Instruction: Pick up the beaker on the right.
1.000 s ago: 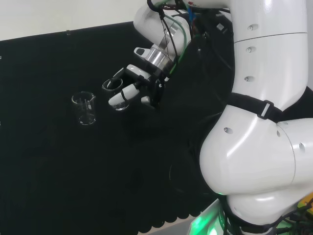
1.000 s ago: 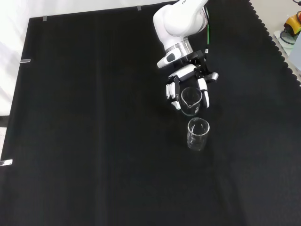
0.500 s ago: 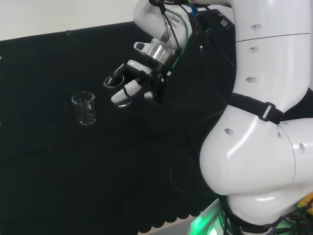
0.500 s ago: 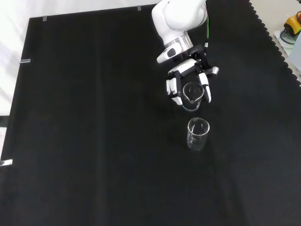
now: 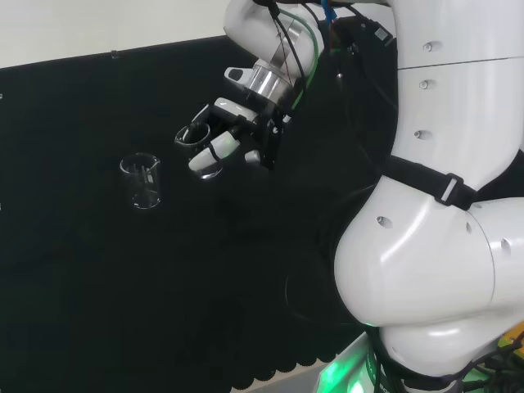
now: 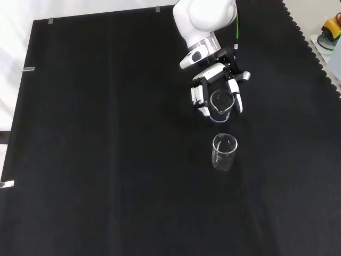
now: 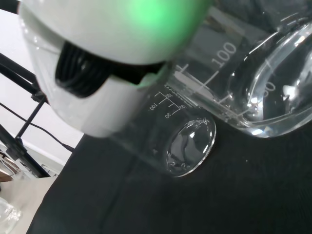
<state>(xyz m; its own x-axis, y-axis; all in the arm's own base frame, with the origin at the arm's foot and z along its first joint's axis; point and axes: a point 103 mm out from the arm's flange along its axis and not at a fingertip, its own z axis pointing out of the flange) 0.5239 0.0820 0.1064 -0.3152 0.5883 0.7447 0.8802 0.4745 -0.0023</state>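
One beaker [image 6: 221, 102] — robot hand [image 6: 216, 88] clasps it.

Three cameras around one black-cloth bench [image 6: 106, 160]

Head: behind, above arm's base. Front: opposite, looking down. Wrist: close past palm. All sharing two clear glass beakers [image 5: 144, 181] [image 6: 224, 151] [image 7: 187, 146].

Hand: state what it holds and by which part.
The black and white hand holds a clear glass beaker by its side wall, fingers curled round it.
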